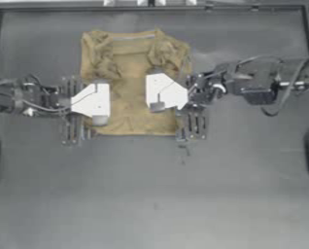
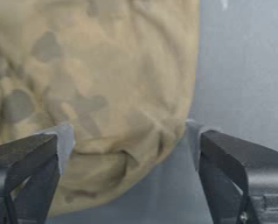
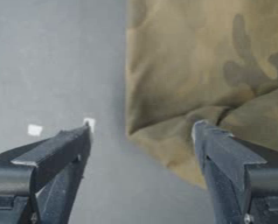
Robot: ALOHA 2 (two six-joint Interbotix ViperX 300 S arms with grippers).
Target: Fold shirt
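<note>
The shirt [image 1: 128,82] lies spread on the dark counter [image 1: 150,194], toward its far side, sleeves turned inward and the pale neckband at the far edge. Both arms are in over it. The left pincer [image 2: 126,144] sits low at the shirt's left edge, jaws apart, with a lower corner of the cloth between them and not clamped. The right pincer [image 3: 141,131] mirrors it at the right edge, jaws apart too: one jaw over bare counter, the other over the blotchy tan fabric, the folded corner just between them.
</note>
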